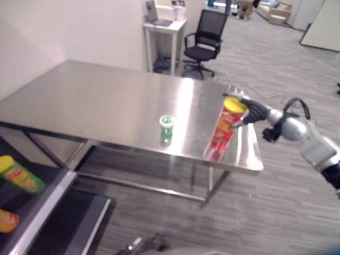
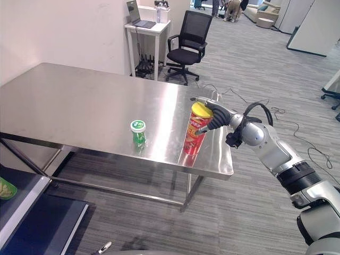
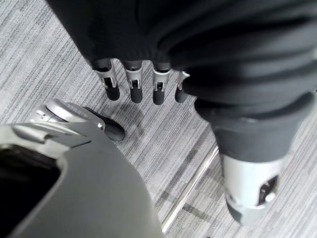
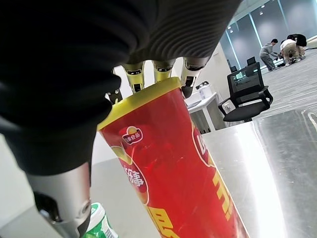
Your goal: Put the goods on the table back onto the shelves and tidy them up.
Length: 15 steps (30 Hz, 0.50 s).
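Stainless steel makes up the table (image 2: pixel 79 101), and I place everything else by it. A red chip can (image 2: pixel 195 133) with a yellow lid stands upright on the tabletop close to the table's right end, just back from its front edge. My right hand (image 2: pixel 215 116) is at the top of that can: the fingers (image 4: pixel 159 70) curve over the rim of the yellow lid and the thumb (image 2: pixel 202 131) presses against the red side lower down, so the hand is clamped on the can. The can's base rests on the steel.

A small green jar (image 2: pixel 138 132) with a green-and-white lid stands on the table too, near the front edge and toward the middle from the can, well apart from it. In my right wrist view the jar (image 4: pixel 97 224) shows low down beside the can (image 4: pixel 173 168).

Off the table's left end, lower than the tabletop, a dark shelf (image 1: pixel 50 199) with a pale front edge holds a green-and-yellow can (image 1: pixel 20 174) standing upright and an orange item (image 1: pixel 7 220) nearer the front.

Behind the table's far right corner stand a black office chair (image 2: pixel 186 42) and a small white side table (image 2: pixel 142 33) with a laptop (image 2: pixel 134 15) on it.

My left hand (image 3: pixel 143 84) hangs over grey carpet (image 3: pixel 158 144), fingers (image 3: pixel 135 85) straight and apart, holding nothing.
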Tool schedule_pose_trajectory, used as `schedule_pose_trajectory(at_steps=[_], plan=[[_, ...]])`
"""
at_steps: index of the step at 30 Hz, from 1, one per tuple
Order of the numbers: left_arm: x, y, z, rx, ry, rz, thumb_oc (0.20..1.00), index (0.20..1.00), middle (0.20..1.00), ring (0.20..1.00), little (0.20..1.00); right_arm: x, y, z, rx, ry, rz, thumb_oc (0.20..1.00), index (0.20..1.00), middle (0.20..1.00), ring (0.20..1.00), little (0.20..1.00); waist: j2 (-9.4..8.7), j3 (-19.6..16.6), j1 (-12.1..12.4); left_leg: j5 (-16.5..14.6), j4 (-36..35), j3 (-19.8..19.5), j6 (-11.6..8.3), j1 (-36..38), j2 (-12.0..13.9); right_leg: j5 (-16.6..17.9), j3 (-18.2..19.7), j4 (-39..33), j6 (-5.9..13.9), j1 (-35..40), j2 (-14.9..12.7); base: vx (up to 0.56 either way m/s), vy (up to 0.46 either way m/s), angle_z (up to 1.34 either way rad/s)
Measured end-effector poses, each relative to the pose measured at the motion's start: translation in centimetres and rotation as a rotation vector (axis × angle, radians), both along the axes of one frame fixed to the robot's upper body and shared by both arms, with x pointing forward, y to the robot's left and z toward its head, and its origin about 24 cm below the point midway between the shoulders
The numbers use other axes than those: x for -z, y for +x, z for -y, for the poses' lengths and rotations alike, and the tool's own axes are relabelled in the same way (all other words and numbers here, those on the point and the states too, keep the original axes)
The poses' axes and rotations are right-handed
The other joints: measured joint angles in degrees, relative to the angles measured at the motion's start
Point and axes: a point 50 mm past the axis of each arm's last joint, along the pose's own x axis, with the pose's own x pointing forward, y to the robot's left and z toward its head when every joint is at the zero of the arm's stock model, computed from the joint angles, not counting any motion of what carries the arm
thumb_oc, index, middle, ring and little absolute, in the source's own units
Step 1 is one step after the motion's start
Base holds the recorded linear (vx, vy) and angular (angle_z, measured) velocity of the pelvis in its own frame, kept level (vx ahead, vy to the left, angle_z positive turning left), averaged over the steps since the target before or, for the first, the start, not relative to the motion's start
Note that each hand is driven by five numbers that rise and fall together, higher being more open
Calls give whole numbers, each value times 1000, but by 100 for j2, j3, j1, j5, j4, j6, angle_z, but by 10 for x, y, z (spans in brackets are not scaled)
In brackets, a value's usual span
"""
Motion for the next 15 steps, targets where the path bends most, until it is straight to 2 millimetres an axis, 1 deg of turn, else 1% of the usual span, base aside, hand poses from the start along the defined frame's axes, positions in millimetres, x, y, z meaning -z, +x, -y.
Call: schedule_pose_trajectory(at_steps=[8,15], plan=[[0,0,0,0,0,0,1000,1000,1000,1000,1000,3,4,9,48,-23,5,1000,1000,1000,1000,1000,1,0,2,2,31,2,2,1,-1,0,1,0,0,0,-2,0,0,0],[0,0,0,0,1,0,1000,1000,1000,1000,1000,5,6,8,57,-1,6,1000,1000,1000,1000,1000,4,0,-3,3,31,7,3,6,0,1,6,0,-1,3,-1,0,0,0]])
